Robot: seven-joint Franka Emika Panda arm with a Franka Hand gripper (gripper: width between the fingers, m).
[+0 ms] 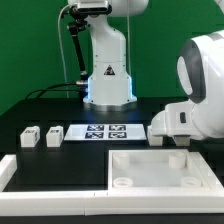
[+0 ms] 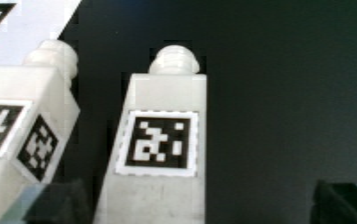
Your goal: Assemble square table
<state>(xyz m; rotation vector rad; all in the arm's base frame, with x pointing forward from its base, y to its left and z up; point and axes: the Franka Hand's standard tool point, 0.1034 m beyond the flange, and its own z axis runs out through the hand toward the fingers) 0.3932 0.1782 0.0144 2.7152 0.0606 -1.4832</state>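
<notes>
Two legs (image 2: 162,130) (image 2: 22,120) fill wrist view – hand (image 2: 196,200) w/ tips cropped, blurry, apart.

**Setting: robotics lab**

White robot arm base (image 1: 108,75) stands on a black bench (image 1: 40,112), with a green backdrop (image 1: 30,40) beyond. Marker board (image 1: 100,132) lies on the bench. Block legs (image 2: 162,130) carry black-and-white square tags.

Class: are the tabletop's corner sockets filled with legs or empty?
Empty, for the four sockets in view: the tabletop shows bare rings, and two legs sit apart on the table.
</notes>
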